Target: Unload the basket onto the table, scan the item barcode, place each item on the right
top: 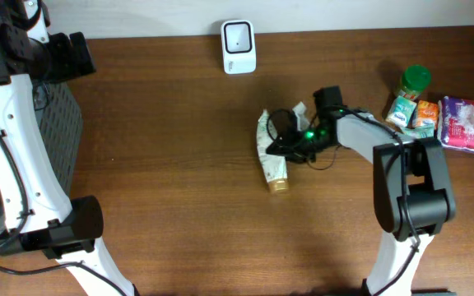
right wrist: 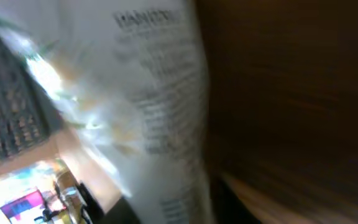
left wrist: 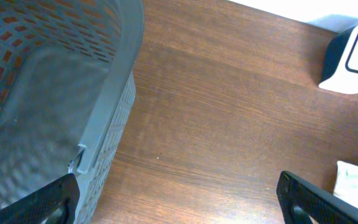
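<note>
Tube (right wrist: 160,112): it is filling your right wrist view, blurred, with its small print facing the lens. From overhead you are seeing it lying on the table on the robot's side of the scanner, a little to the right, cap end pointing away from the scanner.
Right gripper (top: 289,140): it is sitting right at the tube, over its upper half. You cannot tell whether the jaws are spread or pinching the tube, because the wrist view is too smeared and the overhead view hides the fingertips.
Left gripper (left wrist: 179,204): its jaws are standing spread wide, holding nothing, hovering over bare table far to the left of the scanner.
Scanner (top: 239,46): it is standing at the far edge of the table, white with a dark window.
Basket (left wrist: 55,93): the grey mesh basket is sitting well left of the scanner, just beside the left gripper.
Jar (top: 415,80): the green-lidded jar is standing well right of the scanner.
Packet (top: 467,123): the pink packet is lying farther right, with small boxes (top: 403,111) between it and the jar.
</note>
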Motion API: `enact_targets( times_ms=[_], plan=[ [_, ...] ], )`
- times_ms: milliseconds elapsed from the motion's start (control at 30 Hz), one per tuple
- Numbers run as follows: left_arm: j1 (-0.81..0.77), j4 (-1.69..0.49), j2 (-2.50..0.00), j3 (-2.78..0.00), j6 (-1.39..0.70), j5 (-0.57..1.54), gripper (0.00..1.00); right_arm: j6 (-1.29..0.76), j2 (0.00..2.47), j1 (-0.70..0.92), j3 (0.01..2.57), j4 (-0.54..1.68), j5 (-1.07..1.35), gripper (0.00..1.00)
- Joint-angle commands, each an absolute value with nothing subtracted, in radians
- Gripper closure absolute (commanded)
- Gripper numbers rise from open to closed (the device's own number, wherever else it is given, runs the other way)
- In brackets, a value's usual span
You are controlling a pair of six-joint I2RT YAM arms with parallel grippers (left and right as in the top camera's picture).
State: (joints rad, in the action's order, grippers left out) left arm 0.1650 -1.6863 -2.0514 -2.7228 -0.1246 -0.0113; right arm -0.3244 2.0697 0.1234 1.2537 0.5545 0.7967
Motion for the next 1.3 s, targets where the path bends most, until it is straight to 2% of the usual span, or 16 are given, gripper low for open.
enact_targets(
  times_ms=[0,67,200,233,267,400,500,600,767,800,833,900,933,1100,1267],
  plan=[
    [0.167,-1.688,-2.036,-2.73,-0.131,-0.004,0.01,-0.319,2.059,0.062,1.32,0.672,0.649,0.53],
    [0.167,-1.688,-2.036,-2.73,-0.131,-0.004,0.01,-0.254,2.055,0.043,1.432,0.841,0.55,0.51],
    [0.167,-1.688,-2.036,-2.73,-0.131,-0.004,0.01,-0.113,2.054,0.08,1.633,1.069,0.511,0.37],
    [0.167,-1.688,-2.036,-2.73,-0.13,-0.004,0.01,-0.108,2.054,0.11,1.649,1.085,0.511,0.28],
    [0.167,-1.688,-2.036,-2.73,-0.131,-0.004,0.01,-0.108,2.054,0.141,1.647,1.085,0.5,0.25],
    [0.167,-1.688,-2.036,-2.73,-0.131,-0.004,0.01,-0.144,2.056,0.318,1.636,1.081,0.133,0.25],
    [0.167,-1.688,-2.036,-2.73,-0.131,-0.004,0.01,-0.25,2.058,0.423,1.615,1.054,-0.118,0.35],
    [0.167,-1.688,-2.036,-2.73,-0.13,-0.004,0.01,-0.257,2.075,0.473,1.608,1.017,-0.175,0.41],
    [0.167,-1.688,-2.036,-2.73,-0.13,-0.004,0.01,-0.257,2.12,0.464,1.573,0.977,-0.185,0.43],
    [0.167,-1.688,-2.036,-2.73,-0.131,-0.004,0.01,-0.265,2.132,0.464,1.559,0.95,-0.184,0.45],
    [0.167,-1.688,-2.036,-2.73,-0.131,-0.004,0.01,-0.271,2.135,0.464,1.559,0.943,-0.182,0.51],
    [0.167,-1.688,-2.036,-2.73,-0.131,-0.004,0.01,-0.271,2.133,0.464,1.58,0.929,-0.161,0.92],
    [0.167,-1.688,-2.036,-2.73,-0.131,-0.004,0.01,-0.271,2.133,0.464,1.608,0.927,-0.161,0.96],
    [0.167,-1.688,-2.036,-2.73,-0.131,-0.004,0.01,-0.271,2.133,0.464,1.909,0.873,-0.158,0.96],
    [0.167,-1.688,-2.036,-2.73,-0.131,-0.004,0.01,-0.187,2.154,0.463,1.94,0.308,-0.163,0.96]
  ],
)
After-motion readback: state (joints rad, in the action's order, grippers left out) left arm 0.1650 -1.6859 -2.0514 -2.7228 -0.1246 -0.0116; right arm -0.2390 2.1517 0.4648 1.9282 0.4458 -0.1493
